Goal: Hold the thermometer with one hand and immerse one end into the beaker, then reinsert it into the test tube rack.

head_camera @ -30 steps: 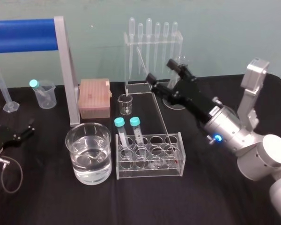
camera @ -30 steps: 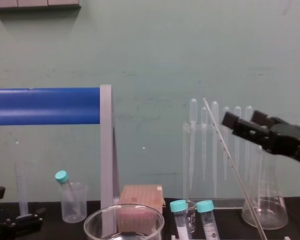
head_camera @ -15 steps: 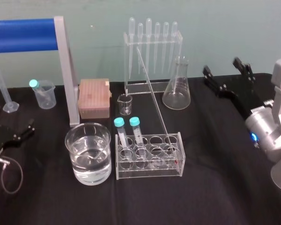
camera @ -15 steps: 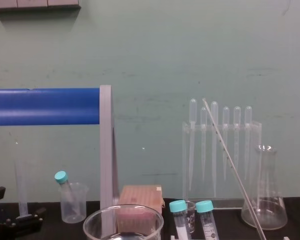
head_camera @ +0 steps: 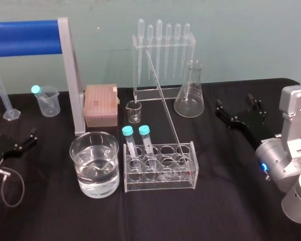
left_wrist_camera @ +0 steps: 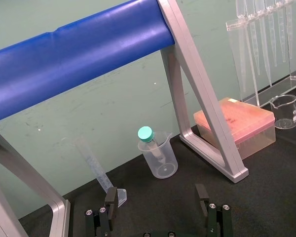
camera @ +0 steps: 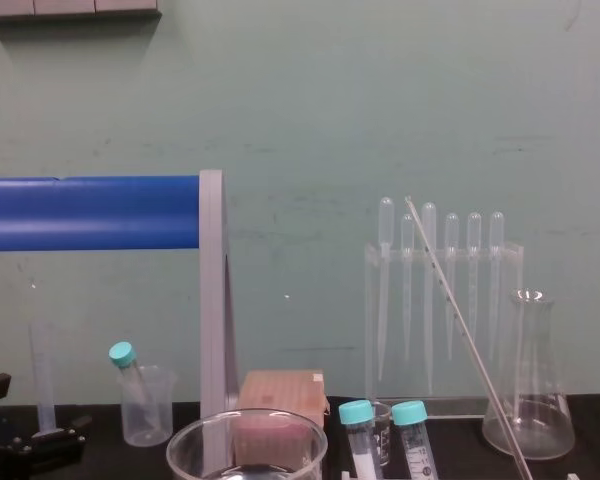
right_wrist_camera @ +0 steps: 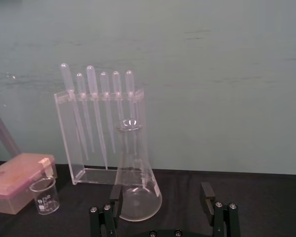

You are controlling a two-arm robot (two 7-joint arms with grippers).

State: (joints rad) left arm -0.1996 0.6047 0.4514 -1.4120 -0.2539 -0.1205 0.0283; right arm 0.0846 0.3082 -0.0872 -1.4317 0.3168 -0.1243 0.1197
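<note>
Overhead, thermometer [head_camera: 164, 100] racked, right claw [head_camera: 237, 107] splayed aside.

Seemingly no legible text.

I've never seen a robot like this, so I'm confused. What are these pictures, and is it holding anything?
It's a robot with two arms, each ending in a gripper. One camera sits on its head, one on its chest, one on each wrist. The right gripper hangs open at the right, holding nothing; the left gripper is parked open at the left. The thermometer, a long glass stick, leans in the test tube rack beside the beaker of water. Pipettes and a flask stand behind.
</note>
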